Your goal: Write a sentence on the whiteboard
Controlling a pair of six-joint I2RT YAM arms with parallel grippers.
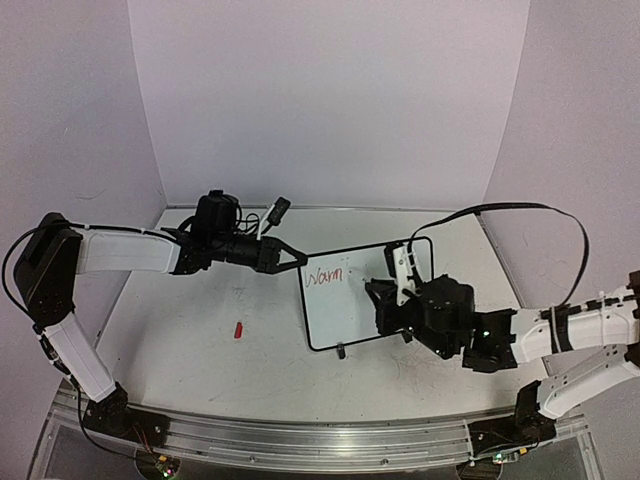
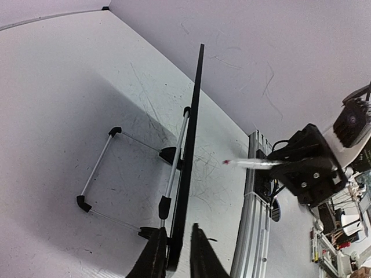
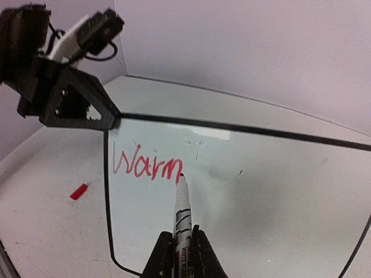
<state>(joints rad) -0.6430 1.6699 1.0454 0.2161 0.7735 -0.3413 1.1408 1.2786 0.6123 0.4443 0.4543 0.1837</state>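
1. On the scuffed white tabletop (image 1: 200, 340) between two robot arms, a small white rectangular whiteboard (image 1: 365, 315) with a thin black frame leans back on a wire stand (image 2: 98, 168) with black corner feet. It sits just right of centre in the overhead view.
2. The sentence (image 3: 148, 165) has barely begun. Only the red handwritten word "Warm" shows, near the board's upper left corner. The rest of that line and the whole second line are yet to be written, so the job looks to be in its early part.
3. The right gripper (image 3: 181, 243) has its jaws clamped on the barrel of a white marker (image 3: 181, 211) with black lettering. The marker's red tip is held off the board, in the air in front of the final "m".
4. The left gripper (image 2: 177, 231) has its two black fingers pinched either side of the board's black edge at the upper left corner, apparently to steady the board for the pen stroke.
5. No container appears in any view. The only loose item is a small red cap (image 1: 238, 329), probably the marker's, lying on the table well left of the board.
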